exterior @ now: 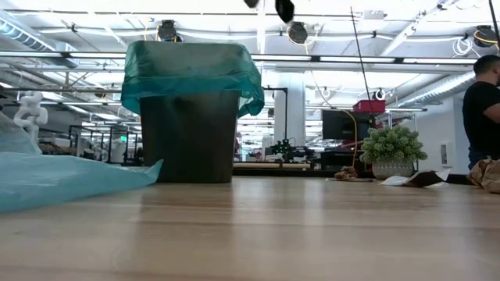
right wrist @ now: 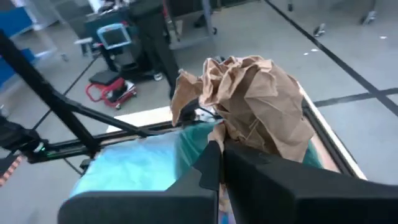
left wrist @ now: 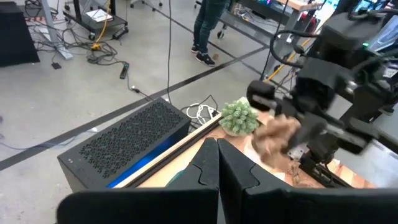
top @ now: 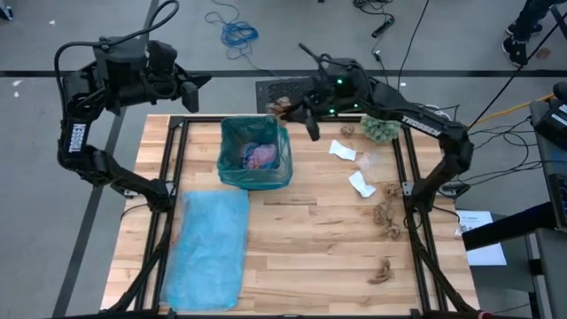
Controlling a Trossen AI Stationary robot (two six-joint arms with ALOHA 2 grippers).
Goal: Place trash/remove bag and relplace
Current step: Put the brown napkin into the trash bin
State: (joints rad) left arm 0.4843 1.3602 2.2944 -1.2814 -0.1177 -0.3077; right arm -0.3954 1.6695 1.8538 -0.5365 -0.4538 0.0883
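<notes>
Wooden planks make up the tabletop (top: pixel 301 230), framed by black rails, with grey floor and cables around it. Near the far edge stands a dark bin lined with a teal bag (top: pixel 255 152), and a lilac-pink piece (top: pixel 260 157) already lies inside it. A spare blue bag (top: pixel 209 248) lies flat on the planks nearer the front, on my left side.

My right gripper (top: pixel 285 108) hangs above the far rim of the bin, its fingers clamped together on a crumpled brown paper wad (right wrist: pixel 258 106); the wad bulges out past my fingertips in the right wrist view, with the teal liner just beneath it.

My left gripper (top: pixel 197 86) waits beyond the table's far-left corner, fingers pressed shut on nothing.

On my right side more trash is strewn: two white scraps (top: pixel 344 151), and several brown wads (top: pixel 385 213) along the right rail. A small green potted succulent sits near the far right corner.
</notes>
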